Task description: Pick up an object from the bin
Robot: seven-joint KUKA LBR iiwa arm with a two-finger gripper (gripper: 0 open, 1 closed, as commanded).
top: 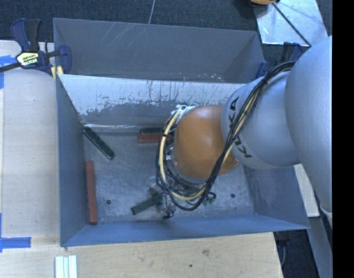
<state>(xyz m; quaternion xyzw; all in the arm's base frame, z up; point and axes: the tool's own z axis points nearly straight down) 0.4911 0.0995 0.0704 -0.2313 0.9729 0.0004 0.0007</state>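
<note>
Down low, pincer (164, 205) at dark stick (143, 207)

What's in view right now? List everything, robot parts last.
Bin: 1, grey metal, middle of the view.
Bar: 1, red-brown, on the floor along the left wall.
Stick: 1, dark green, upper left of the floor, lying slanted.
Block: 1, red-brown, near the back wall, partly hidden by the orange cover.
Piece: 1, dark green, near the front wall, just left of the gripper; cannot tell if they touch.
Arm: 1, silver-grey, reaching in from the right.
Cover: 1, orange, on the wrist, with cables looped round it.
Gripper: 1, dark, low over the front middle of the floor.
</note>
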